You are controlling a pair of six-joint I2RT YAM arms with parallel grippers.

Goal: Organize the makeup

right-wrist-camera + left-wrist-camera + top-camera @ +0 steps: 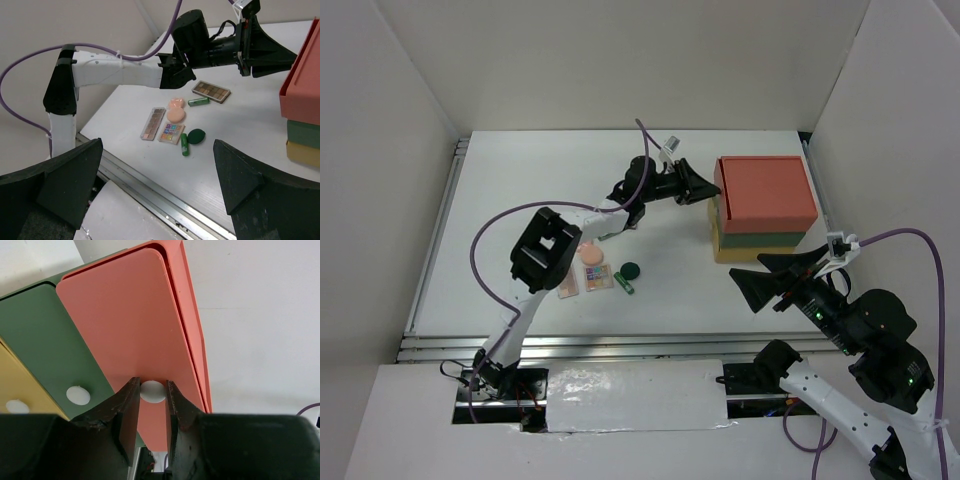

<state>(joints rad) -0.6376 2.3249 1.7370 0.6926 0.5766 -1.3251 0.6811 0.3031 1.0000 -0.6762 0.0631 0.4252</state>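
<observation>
Left pincer [152, 390]: clenched on the white knob [152, 392] of the red drawer [125, 330], with 1 finger touching each side, low in the middle of the left wrist view.
Drawer fronts: the red drawer is uppermost, the green drawer [45, 345] is next, and the yellow drawer [17, 385] is at the lower left.
Drawer box [765, 205]: right of centre in the top view, its right edge near the right wall [890, 120].
Right pincer [748, 270]: released, jaws wide, in the lower right of the top view, near the box's lower left corner but apart from it.
Edges: walls close the table [520, 170] on 3 sides; a metal rail [620, 345] runs along its lower edge.
Open room: white table top shows between the box and the makeup [595, 270], and across the upper left of the top view.
Makeup place: clustered around the middle of the right wrist view, beside the left arm [545, 250], well apart from the box.
Makeup look: 1 long brown-pink palette [153, 123] lies beside a small square multicoloured palette [171, 133]; a second long palette [212, 91] lies further up; 2 round peach compacts [175, 115] touch each other; a green tube [185, 144] lies beside a dark green disc [196, 135]; another tube [198, 102] lies beside the second long palette.
</observation>
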